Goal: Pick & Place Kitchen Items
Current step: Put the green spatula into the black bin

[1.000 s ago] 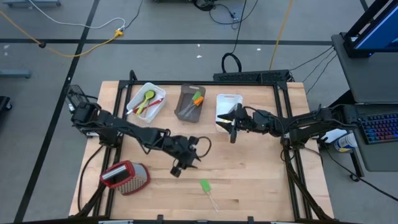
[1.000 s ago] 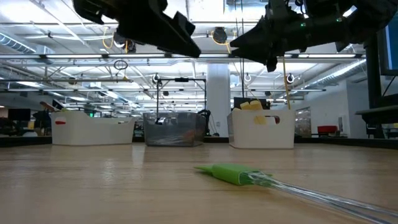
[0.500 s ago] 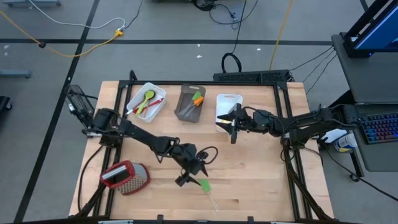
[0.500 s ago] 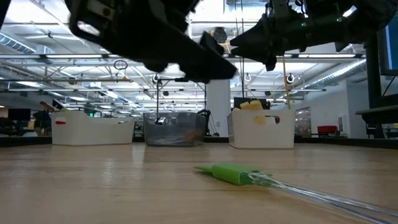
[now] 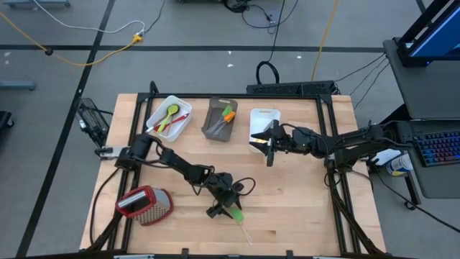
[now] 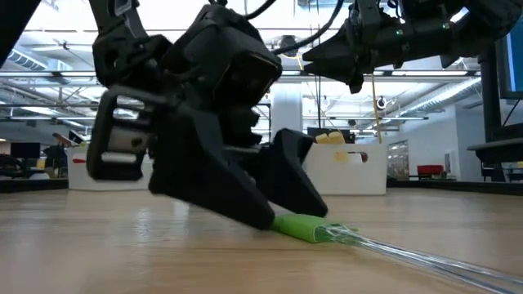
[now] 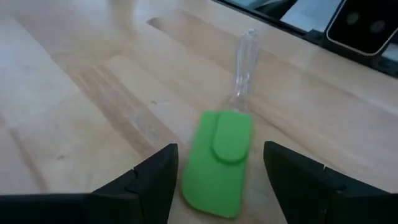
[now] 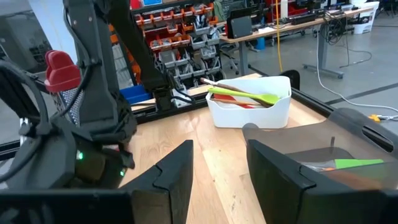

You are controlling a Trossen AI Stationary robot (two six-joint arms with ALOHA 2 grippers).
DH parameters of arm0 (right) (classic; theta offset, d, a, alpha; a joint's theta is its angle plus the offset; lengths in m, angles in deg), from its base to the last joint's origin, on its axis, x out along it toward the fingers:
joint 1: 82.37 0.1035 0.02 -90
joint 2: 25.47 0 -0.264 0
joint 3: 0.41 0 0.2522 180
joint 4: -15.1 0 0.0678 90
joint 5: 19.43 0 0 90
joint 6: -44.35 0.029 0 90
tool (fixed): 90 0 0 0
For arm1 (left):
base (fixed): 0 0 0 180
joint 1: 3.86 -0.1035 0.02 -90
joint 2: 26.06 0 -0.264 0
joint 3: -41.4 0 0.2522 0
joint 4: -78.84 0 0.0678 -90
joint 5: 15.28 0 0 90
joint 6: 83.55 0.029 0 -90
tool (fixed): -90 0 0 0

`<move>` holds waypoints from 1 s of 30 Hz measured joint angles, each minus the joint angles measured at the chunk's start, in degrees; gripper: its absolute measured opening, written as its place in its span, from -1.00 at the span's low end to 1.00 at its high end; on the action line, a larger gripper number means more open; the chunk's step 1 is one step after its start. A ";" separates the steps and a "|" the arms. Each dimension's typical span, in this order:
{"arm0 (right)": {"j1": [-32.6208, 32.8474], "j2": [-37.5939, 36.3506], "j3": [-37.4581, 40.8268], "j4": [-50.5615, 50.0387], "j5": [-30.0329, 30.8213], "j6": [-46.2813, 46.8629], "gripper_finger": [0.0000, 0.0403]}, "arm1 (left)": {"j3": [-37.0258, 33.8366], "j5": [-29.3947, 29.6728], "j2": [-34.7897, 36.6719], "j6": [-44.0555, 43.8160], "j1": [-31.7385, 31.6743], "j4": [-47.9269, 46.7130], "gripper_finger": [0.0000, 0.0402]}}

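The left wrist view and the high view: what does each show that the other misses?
Only the left wrist view shows the left tool's fingers straddling the green spatula head, open, apart from it.

Only the high view shows the three tubs, the metal grater, and the right tool waiting by the right white tub.

Both show the green spatula on the wooden table at the left tool.

Three tubs sat along the far edge: two white, left (image 5: 168, 119) and right (image 5: 263, 128), and one dark tub (image 5: 221, 119) between them. One green spatula (image 5: 236, 215) lay loose on the table (image 5: 302, 194), and one grater (image 5: 144, 203) lay there too. The left white tub showed one green spoon (image 5: 170, 115) and some red utensils, count unclear. One orange piece (image 5: 228, 114) showed in the dark tub.
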 joint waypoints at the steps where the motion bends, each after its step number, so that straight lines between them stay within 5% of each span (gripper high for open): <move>1: 0.00 0.00 0.00 -0.03 0.00 0.00 -0.30 | 0.20 -0.10 -0.77 0.64 -0.09 0.64 0.21; 10: 0.00 0.00 0.00 -0.38 -0.03 -0.02 -0.30 | 1.49 -1.36 -5.61 -0.65 -0.52 1.36 0.14; 20: 0.00 0.00 0.00 -0.45 -0.04 -0.02 -0.30 | 1.53 -1.06 -5.81 -0.91 -1.87 0.29 -0.54; 30: 0.00 0.00 0.00 -0.47 -0.05 0.00 -0.30 | 1.24 -1.30 -5.56 -3.14 -2.92 3.84 -0.85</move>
